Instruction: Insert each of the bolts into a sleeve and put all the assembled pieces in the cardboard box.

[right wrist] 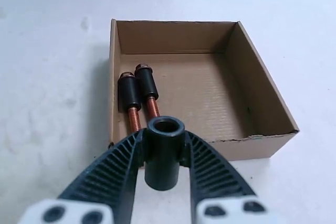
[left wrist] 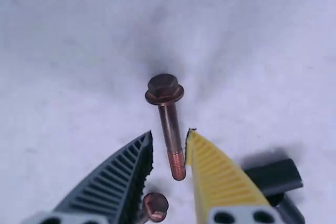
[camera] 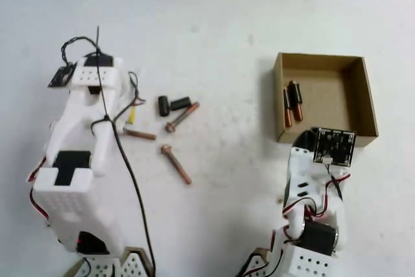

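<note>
A copper bolt (left wrist: pixel 167 124) lies on the white table, head pointing away. Its threaded end sits between the fingers of my left gripper (left wrist: pixel 169 132), which is open and close on both sides of it. A second bolt head (left wrist: pixel 155 206) shows under the fingers, and a black sleeve (left wrist: pixel 273 177) lies beside the yellow finger (left wrist: pixel 212 177). From above, three loose bolts (camera: pixel 139 134) (camera: pixel 181 116) (camera: pixel 175 163) and two black sleeves (camera: pixel 172 104) lie beside the left gripper (camera: pixel 131 119). My right gripper (right wrist: pixel 164 137) is shut on an upright black sleeve (right wrist: pixel 164 153) just in front of the cardboard box (right wrist: pixel 252 93).
Two assembled bolt-and-sleeve pieces (camera: pixel 292 103) (right wrist: pixel 137 95) lie along one wall inside the box (camera: pixel 360 95). The right arm (camera: pixel 311 186) stands at the box's near side. Black cables (camera: pixel 133 180) run along the left arm. The white table (camera: pixel 227 43) stretches behind.
</note>
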Controlling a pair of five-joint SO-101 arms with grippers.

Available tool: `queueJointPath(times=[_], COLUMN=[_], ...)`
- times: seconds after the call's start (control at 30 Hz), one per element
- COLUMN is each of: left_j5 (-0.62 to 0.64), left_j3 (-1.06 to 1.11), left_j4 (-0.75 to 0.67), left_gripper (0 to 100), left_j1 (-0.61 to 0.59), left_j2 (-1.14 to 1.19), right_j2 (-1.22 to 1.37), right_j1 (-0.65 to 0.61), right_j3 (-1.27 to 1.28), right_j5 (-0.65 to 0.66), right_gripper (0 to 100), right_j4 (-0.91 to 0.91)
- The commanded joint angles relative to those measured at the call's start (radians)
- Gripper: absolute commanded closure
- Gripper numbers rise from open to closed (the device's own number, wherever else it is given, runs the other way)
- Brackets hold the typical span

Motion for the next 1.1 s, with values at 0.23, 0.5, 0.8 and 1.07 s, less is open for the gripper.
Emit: queueJointPath(times=[0.23, 0.5, 0.8, 1.07], left_j5=[0.011, 0.008, 0.006, 0.006], left_j3=[-0.003, -0.014, -0.014, 0.005], left_j4=[-0.017, -0.061, -0.081, -0.157], left_gripper=[86, 86, 86, 86], left_j1=[-0.010, -0.042, -0.068, -0.068], left_j2=[-0.053, 0.041, 0.067, 0.136], right_j2=[-0.013, -0.013, -0.013, -0.013], right_j1=[-0.002, -0.002, -0.002, -0.001], right_j3=[-0.009, -0.009, -0.009, -0.009], right_j5=[-0.002, -0.002, -0.002, -0.002], right_gripper=[97.8, 97.8, 97.8, 97.8], right_j4=[-0.021, -0.021, -0.021, -0.021])
